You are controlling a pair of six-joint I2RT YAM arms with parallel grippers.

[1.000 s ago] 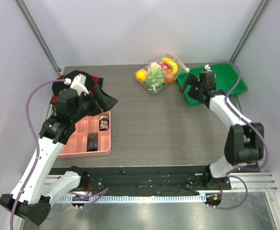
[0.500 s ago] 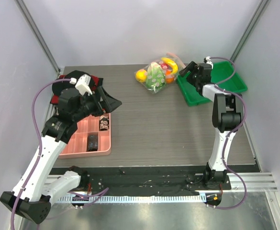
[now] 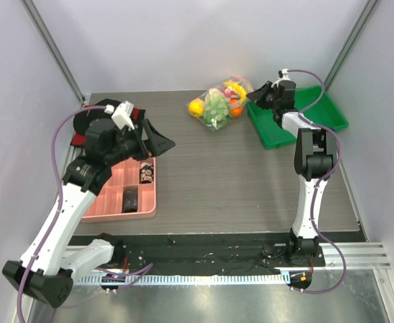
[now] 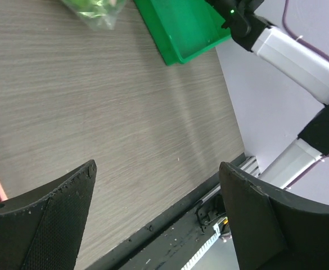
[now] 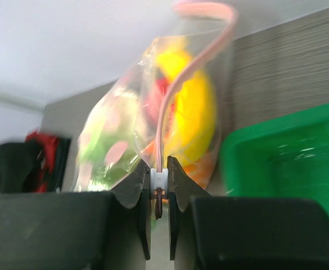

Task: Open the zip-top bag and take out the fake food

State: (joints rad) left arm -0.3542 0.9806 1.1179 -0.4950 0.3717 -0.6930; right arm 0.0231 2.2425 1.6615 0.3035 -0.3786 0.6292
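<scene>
The zip-top bag (image 3: 218,104) lies at the back middle of the table, clear plastic with fake food inside: a yellow lemon (image 3: 197,107), a green-white cabbage (image 3: 216,108) and a yellow banana (image 3: 237,88). My right gripper (image 3: 256,95) is shut on the bag's small white slider (image 5: 160,178), with the pink zip strip (image 5: 178,84) rising from it. My left gripper (image 3: 157,140) hangs open above the left part of the table, far from the bag, nothing between its fingers (image 4: 46,219).
A green tray (image 3: 298,116) sits at the back right, just right of the bag. A pink compartment tray (image 3: 126,190) with small dark items lies at the left. A black and red object (image 3: 85,121) rests behind it.
My right gripper moved left from over the green tray to the bag's corner and closed on the slider. The bag shifted slightly left. My left gripper drifted a little right.
</scene>
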